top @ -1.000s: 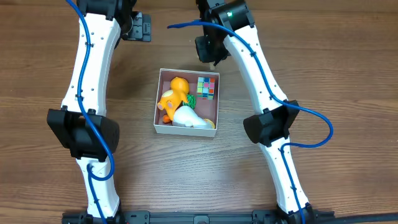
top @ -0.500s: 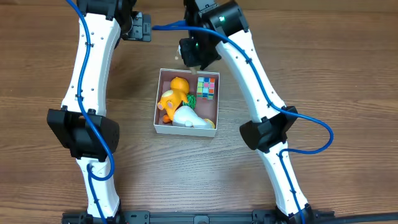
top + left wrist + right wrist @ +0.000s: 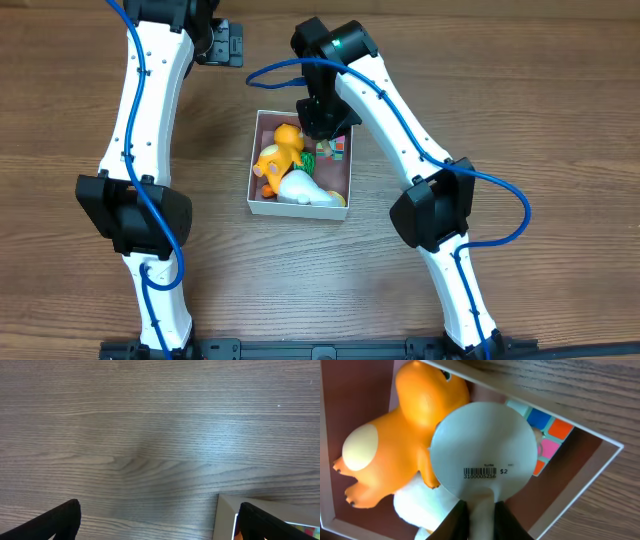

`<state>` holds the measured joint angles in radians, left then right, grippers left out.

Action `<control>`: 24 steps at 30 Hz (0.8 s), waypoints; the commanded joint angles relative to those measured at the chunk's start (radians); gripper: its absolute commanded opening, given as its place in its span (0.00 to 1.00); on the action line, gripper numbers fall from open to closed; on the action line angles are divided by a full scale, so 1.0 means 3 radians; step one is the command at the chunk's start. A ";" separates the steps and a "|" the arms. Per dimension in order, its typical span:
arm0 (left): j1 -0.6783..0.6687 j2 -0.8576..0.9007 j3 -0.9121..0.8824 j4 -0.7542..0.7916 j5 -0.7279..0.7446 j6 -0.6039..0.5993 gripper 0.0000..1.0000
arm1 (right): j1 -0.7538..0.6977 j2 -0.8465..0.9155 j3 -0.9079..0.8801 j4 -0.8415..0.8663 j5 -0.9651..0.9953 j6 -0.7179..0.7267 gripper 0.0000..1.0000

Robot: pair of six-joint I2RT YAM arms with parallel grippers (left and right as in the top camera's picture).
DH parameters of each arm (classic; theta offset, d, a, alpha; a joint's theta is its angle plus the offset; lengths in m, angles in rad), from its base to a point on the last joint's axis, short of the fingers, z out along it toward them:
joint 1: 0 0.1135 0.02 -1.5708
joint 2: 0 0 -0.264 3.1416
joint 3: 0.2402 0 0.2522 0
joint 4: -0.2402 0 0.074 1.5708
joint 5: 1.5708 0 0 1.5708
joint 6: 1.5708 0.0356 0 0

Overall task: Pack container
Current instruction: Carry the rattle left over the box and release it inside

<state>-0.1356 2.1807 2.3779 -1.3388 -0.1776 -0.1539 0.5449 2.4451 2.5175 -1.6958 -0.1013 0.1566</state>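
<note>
Container: the container [image 3: 299, 209] sits in the middle of the surface [image 3: 560, 100] between the two arms, its reddish floor mostly covered.
Already packed: an orange toy [image 3: 395, 435], a white toy [image 3: 300, 188] and a colour cube [image 3: 547, 440] lie inside, crowded together.
In hand: the right end effector [image 3: 479, 517] is clamped on the stem of a white disc [image 3: 482, 450] with a barcode sticker. It hangs over the far-right part of the box — above the cube and the orange toy's edge.
Idle: the left end effector [image 3: 160, 510] is spread wide with nothing between its fingers, just off the box's far-left corner.
Left to do: as I judge it, set the disc in and let go; no other loose item shows on the wood.
Room: bare floor is scarce — the disc probably has to rest on top of the toys. The far and right walls lie close beneath it, and there is open wood all around for pulling away.
</note>
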 commanded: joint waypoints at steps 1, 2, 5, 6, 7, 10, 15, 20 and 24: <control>0.0014 0.0023 0.0065 0.0014 -0.0043 0.0028 1.00 | -0.0004 -0.0215 -0.0139 0.0005 -0.0028 -0.0011 0.21; 0.0014 0.0023 0.0065 0.0014 -0.0043 0.0028 1.00 | -0.0004 -0.0216 -0.0178 0.0004 -0.0028 -0.0011 0.26; 0.0014 0.0023 0.0065 0.0013 -0.0043 0.0028 1.00 | -0.0004 -0.0216 -0.0191 0.0005 -0.0028 -0.0013 0.40; 0.0014 0.0023 0.0065 0.0013 -0.0043 0.0028 1.00 | -0.0004 -0.0216 -0.0191 0.0005 -0.0027 -0.0013 0.40; 0.0014 0.0023 0.0065 0.0014 -0.0043 0.0028 1.00 | -0.0008 -0.0216 -0.0191 0.0005 -0.0025 -0.0015 0.40; 0.0014 0.0023 0.0065 0.0014 -0.0043 0.0028 1.00 | -0.0038 -0.0226 -0.0163 0.0005 -0.0013 -0.0024 0.42; 0.0014 0.0023 0.0065 0.0013 -0.0043 0.0028 1.00 | -0.0240 -0.0369 0.0409 0.0006 0.0596 -0.0022 1.00; 0.0014 0.0023 0.0065 0.0013 -0.0043 0.0028 1.00 | -0.0656 -0.0791 0.0861 0.0006 0.1050 -0.0020 1.00; 0.0014 0.0023 0.0065 0.0013 -0.0043 0.0028 1.00 | -0.1101 -0.0982 0.0860 0.0008 0.1434 -0.0019 1.00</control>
<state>-0.1356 2.1807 2.3779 -1.3384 -0.1776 -0.1539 0.2897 2.1872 2.7556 -1.6951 0.2184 0.1493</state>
